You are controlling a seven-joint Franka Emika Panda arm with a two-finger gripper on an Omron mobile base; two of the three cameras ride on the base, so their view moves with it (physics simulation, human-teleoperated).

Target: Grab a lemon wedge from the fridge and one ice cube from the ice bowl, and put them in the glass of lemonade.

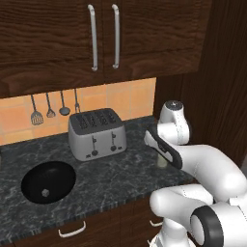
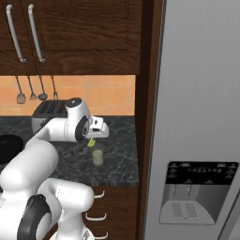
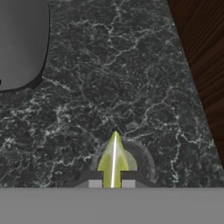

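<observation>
My gripper (image 2: 92, 138) is shut on the lemon wedge (image 2: 91, 142), a small yellow-green piece hanging just above the glass of lemonade (image 2: 97, 156). In the hand view the wedge (image 3: 113, 159) stands pinched between the two fingertips of the gripper (image 3: 113, 183), with the round rim of the glass (image 3: 142, 162) directly under it. The glass (image 1: 161, 162) peeks out behind my forearm. The black ice bowl (image 1: 48, 181) sits at the counter's left with one ice cube (image 1: 46, 193) inside. The grey fridge (image 2: 201, 103) stands at the right, doors closed.
A silver four-slot toaster (image 1: 96, 134) stands at the back of the dark marble counter (image 1: 125, 173), left of the glass. A dark wood panel (image 2: 147, 93) separates counter and fridge. Utensils (image 1: 50, 108) hang on the tiled wall under the upper cabinets (image 1: 103, 38).
</observation>
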